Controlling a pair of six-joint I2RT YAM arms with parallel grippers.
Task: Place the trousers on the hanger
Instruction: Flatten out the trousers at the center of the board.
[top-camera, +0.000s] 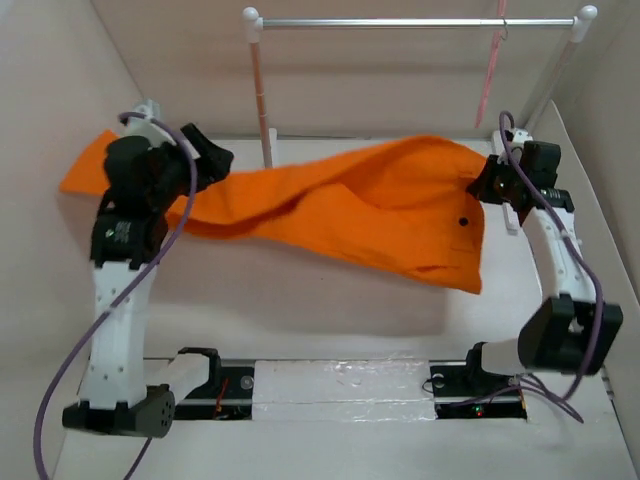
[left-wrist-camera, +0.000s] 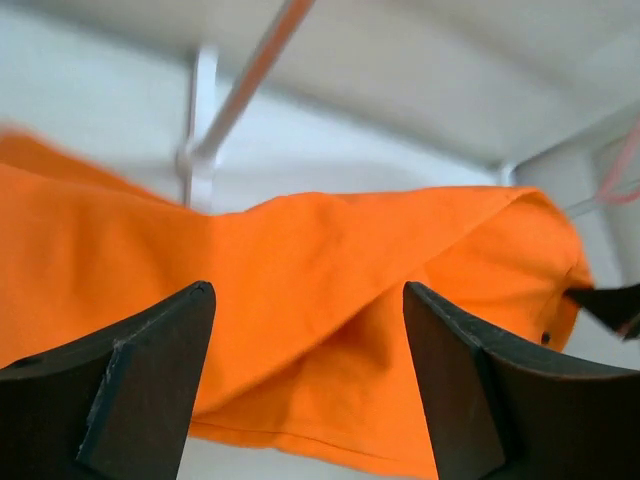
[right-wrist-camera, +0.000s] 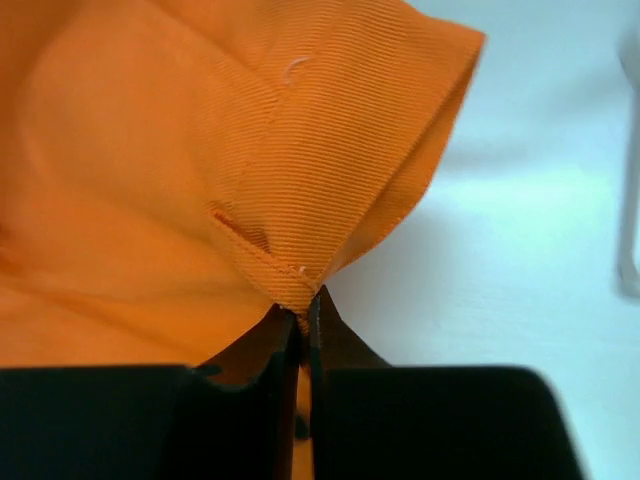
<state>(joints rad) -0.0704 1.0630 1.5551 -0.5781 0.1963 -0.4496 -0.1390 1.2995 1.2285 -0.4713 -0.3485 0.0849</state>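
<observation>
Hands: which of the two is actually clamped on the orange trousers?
The right hand: it is shut on a stitched corner of the trousers. The left hand is open, spread wide, with the trousers only beyond it.

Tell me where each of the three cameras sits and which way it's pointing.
Top external: above and behind the robot, looking down over the table to the rail and hanger; left arm and right arm show, left gripper and right gripper at either end of the trousers.
Left wrist: on the left arm, facing the trousers past its own open fingers.
Right wrist: on the right arm, close on the waistband corner pinched in its shut fingers.
Shared: all three show the trousers.
</observation>
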